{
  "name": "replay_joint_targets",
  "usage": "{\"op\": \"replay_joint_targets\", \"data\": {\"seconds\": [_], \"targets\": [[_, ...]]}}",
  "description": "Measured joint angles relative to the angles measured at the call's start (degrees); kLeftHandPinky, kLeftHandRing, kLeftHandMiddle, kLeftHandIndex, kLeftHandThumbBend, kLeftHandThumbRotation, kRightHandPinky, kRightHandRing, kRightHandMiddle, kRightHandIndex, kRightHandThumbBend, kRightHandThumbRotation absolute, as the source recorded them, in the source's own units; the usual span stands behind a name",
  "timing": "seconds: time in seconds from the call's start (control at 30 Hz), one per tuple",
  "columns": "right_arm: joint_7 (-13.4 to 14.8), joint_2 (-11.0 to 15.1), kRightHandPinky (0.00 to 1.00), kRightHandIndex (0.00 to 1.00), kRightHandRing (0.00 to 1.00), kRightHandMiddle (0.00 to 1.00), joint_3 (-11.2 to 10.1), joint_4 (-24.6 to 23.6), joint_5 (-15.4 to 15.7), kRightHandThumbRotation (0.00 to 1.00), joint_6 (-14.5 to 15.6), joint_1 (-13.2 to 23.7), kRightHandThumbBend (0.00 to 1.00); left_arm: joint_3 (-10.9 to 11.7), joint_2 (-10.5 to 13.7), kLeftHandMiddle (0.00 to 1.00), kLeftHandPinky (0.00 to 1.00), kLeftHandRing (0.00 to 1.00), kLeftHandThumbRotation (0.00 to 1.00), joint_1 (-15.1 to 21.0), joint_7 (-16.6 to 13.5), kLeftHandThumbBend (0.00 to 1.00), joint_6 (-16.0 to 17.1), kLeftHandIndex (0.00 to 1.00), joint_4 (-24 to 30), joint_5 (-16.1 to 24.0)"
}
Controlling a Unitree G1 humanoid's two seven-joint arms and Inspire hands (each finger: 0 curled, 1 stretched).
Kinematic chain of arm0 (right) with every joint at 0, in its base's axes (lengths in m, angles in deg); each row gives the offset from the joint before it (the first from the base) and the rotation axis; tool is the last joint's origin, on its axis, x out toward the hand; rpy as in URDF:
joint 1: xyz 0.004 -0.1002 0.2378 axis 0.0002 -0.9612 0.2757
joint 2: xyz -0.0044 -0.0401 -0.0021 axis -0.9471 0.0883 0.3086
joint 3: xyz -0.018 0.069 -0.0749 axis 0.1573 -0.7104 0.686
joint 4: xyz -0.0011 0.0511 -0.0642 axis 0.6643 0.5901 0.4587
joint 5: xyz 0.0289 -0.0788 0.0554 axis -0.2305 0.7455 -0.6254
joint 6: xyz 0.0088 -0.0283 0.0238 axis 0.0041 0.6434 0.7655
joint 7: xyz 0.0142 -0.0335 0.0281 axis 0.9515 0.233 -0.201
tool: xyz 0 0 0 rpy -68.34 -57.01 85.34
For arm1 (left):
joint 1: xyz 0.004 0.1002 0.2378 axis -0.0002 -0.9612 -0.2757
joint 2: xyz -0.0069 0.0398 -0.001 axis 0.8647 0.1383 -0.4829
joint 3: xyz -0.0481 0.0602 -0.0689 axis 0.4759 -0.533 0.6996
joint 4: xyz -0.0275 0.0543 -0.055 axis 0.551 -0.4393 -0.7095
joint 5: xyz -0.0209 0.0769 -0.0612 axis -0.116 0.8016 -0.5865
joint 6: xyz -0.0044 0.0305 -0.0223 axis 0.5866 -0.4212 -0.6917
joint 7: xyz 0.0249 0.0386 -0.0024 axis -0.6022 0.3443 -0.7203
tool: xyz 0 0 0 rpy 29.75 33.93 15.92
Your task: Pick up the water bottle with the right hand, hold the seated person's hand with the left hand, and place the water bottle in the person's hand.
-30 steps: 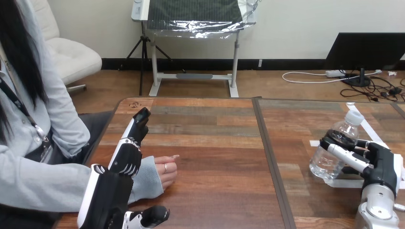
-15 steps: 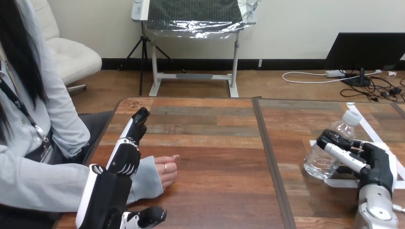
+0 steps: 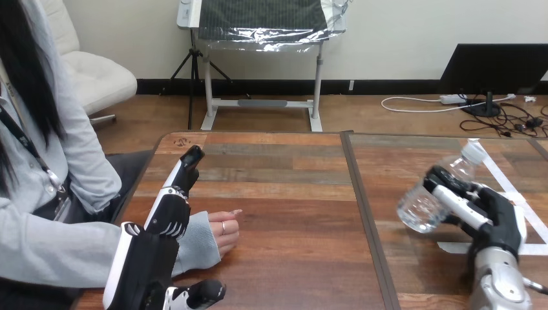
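our right hand (image 3: 491, 213) curls round the water bottle (image 3: 423, 205), tilted above the counter's (image 3: 291, 194) right side. our left hand (image 3: 165, 223), fingers straight, lies over the sleeve by the person's hand (image 3: 223, 231).

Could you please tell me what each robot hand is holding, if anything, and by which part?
The right robot hand grips the bottle around its middle. The left robot hand rests open over the person's wrist, gripping nothing.
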Motion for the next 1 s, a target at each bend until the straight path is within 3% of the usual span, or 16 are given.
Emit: {"op": "replay_joint_targets", "data": {"seconds": [0.37, 0.53, 0.73, 1.0], "targets": [[-7.06, -2.05, 0.36, 0.43, 0.38, 0.45, -0.83, -0.01, -2.53, 0.0, -5.18, -0.04, 0.72, 1.47, -0.14, 0.97, 0.97, 0.98, 0.67, -0.01, -1.71, 1.0, -0.15, 0.92, 0.02, 2.13], [-10.82, -2.9, 0.32, 0.42, 0.35, 0.44, -1.0, -0.02, -3.79, 0.0, -8.0, -0.1, 0.72, 2.86, -0.2, 0.97, 0.97, 0.98, 0.68, -0.48, -4.04, 1.0, -2.9, 0.93, 1.77, 5.2], [-14.88, -3.7, 0.3, 0.42, 0.33, 0.42, -0.82, -0.36, -4.31, 0.0, -11.99, -0.31, 0.71, 5.7, -0.28, 0.98, 0.97, 0.99, 0.7, -1.8, -8.43, 1.0, -7.97, 0.95, 5.79, 13.57], [-20.6, -4.51, 0.28, 0.4, 0.3, 0.4, -0.74, -2.04, -5.48, 0.0, -16.15, -0.55, 0.7, 9.63, -0.21, 0.98, 0.95, 0.99, 0.64, -3.32, -14.93, 1.0, -12.14, 0.97, 10.51, 26.54]]}}
